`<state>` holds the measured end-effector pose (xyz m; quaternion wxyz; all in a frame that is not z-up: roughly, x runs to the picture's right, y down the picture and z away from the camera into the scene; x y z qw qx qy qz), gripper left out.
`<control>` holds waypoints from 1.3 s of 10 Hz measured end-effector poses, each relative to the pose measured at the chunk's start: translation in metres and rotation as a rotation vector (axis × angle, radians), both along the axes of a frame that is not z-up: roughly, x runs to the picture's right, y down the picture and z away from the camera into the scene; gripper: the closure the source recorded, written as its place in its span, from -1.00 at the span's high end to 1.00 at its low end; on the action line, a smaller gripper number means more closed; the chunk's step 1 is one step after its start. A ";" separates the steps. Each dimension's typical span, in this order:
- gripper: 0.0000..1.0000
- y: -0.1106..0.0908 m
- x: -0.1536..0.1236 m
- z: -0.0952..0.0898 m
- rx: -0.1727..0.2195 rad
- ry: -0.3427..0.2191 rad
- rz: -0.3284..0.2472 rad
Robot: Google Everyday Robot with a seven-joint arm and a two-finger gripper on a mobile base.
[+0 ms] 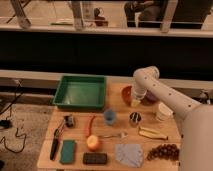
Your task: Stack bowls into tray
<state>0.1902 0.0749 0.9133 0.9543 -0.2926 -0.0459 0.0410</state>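
Observation:
The green tray (pixel 80 93) sits at the back left of the wooden table, with nothing inside it. To its right is the orange-red bowl (pixel 126 93), and the dark purple bowl (pixel 149 99) lies just beyond it. The white arm comes in from the right and bends down between the two bowls. My gripper (pixel 135 101) hangs at the orange-red bowl's right rim and hides part of both bowls.
In front of the bowls stand a blue cup (pixel 110 116), a metal cup (pixel 134 118) and a white cup (pixel 163 112). Nearer the front lie a banana (pixel 150 133), grapes (pixel 162 151), a cloth (pixel 129 153), a fork (pixel 112 135), a chili (pixel 90 125), an orange fruit (pixel 93 143) and a green sponge (pixel 68 151).

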 end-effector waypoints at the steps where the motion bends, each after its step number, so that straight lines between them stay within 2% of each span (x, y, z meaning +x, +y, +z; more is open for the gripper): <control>1: -0.49 0.000 0.001 0.000 0.002 0.000 0.001; 2: -0.67 0.000 0.002 -0.001 0.004 0.000 0.002; 3: -0.75 -0.001 0.001 -0.001 0.007 -0.001 0.001; 7: -0.78 -0.003 -0.002 -0.005 0.012 -0.024 -0.006; 11: -0.78 -0.028 -0.008 -0.029 0.059 -0.067 -0.003; 13: -0.78 -0.034 -0.009 -0.036 0.076 -0.080 0.005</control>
